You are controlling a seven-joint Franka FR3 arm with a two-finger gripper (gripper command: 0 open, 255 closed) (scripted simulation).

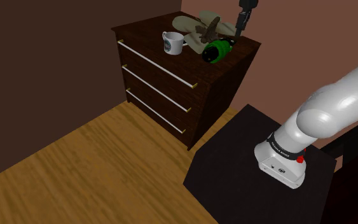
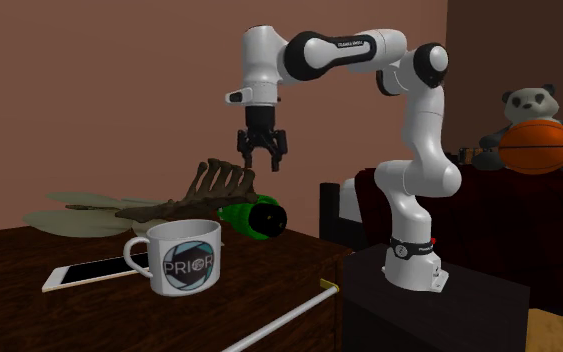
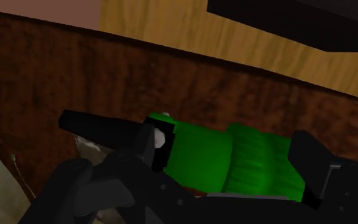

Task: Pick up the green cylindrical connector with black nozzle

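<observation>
the black gripper (image 2: 262, 152) is hanging fingers-down over the dark wooden dresser (image 1: 171, 89), jaws standing wide apart and gripping nothing. the green connector (image 2: 249, 217) is lying on its side on the dresser top, right beneath the gripper with a gap between them, its black end pointing to the second exterior view's right. in the wrist view its green body is showing between the two fingers, untouched. a white mug (image 2: 184, 258) is standing near it.

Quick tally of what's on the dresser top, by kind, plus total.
Mug: 1
Phone: 1
Green connector: 1
Brown figure: 1
Pale leafy thing: 1
Total: 5
</observation>
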